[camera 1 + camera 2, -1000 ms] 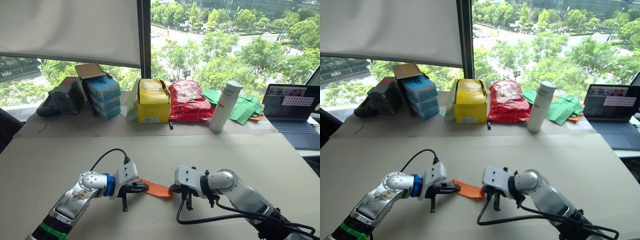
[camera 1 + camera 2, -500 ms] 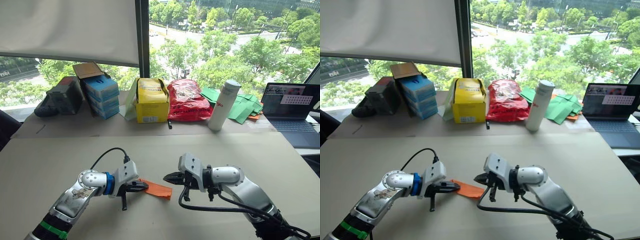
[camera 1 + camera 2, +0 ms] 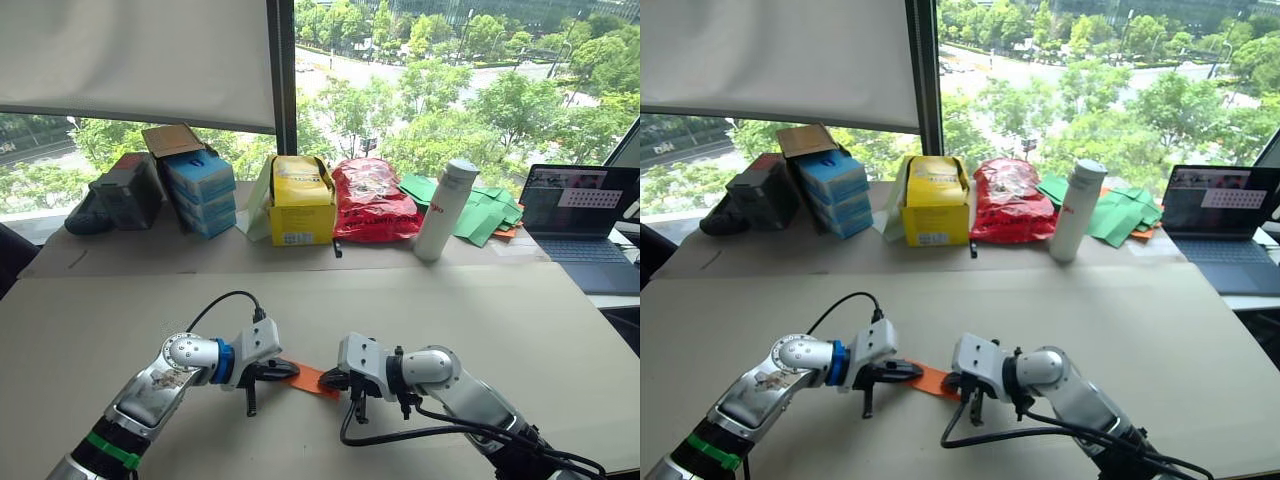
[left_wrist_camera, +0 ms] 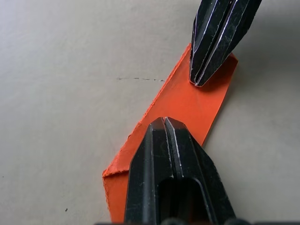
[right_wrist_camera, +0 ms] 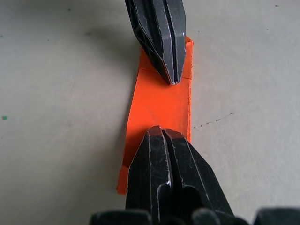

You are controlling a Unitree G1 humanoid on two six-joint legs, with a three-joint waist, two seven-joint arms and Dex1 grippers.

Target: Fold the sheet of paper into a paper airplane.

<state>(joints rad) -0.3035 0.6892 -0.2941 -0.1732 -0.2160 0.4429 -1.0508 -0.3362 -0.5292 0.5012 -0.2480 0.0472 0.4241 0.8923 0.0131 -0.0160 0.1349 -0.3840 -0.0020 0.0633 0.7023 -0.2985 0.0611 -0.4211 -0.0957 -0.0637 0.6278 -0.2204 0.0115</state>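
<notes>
The sheet of paper [image 3: 311, 379] is bright orange and folded into a narrow flat strip, lying on the beige table [image 3: 480, 310] between my two grippers. My left gripper [image 3: 290, 371] is shut, and its tip rests on the strip's left end. My right gripper [image 3: 326, 380] is also shut, with its tip on the strip's right end. In the left wrist view my left gripper [image 4: 164, 121] lies over the paper [image 4: 187, 101], and my right gripper [image 4: 199, 82] touches its far end. The right wrist view shows the same paper [image 5: 161, 105] from the opposite end.
Along the back of the table stand blue boxes [image 3: 204, 190], a yellow box [image 3: 304, 203], a red bag [image 3: 375, 202], a white bottle [image 3: 445, 210] and green paper sheets [image 3: 490, 215]. A laptop [image 3: 585, 225] sits at the far right. Cables trail from both wrists.
My right gripper, lifted off the table half a second ago, has come back down onto the strip's right end. My left gripper has stayed on the left end.
</notes>
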